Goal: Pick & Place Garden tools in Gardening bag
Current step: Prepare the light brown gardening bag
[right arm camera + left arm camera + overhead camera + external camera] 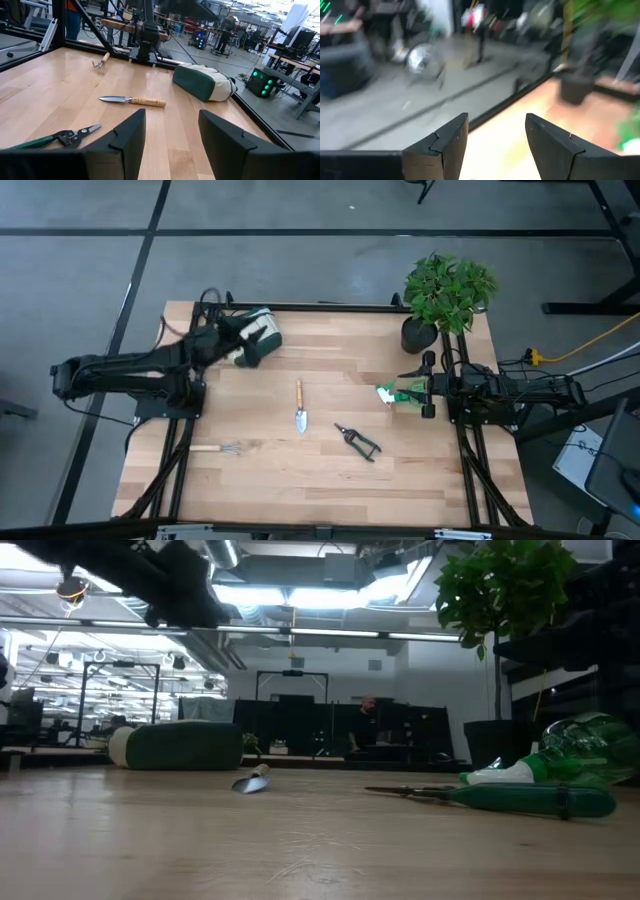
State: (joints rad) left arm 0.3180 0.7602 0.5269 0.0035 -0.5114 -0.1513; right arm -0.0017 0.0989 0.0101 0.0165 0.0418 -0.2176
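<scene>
While every tool lay loose on the tabletop (330, 480), the bag (255, 338) sat on its side near the far left corner, under the left gripper (243, 330), whose fingers (445, 145) were spread and empty. A nudge there could push the bag off that edge. The right gripper (400, 394), fingers spread, hovered by the green-and-white item (388, 393) near the right edge; the trowel (299, 407) lay mid-tabletop.

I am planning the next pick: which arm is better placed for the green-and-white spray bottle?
The right. Its open end effector is right beside the green-and-white spray bottle; the left end effector hangs near the gardening bag.
</scene>
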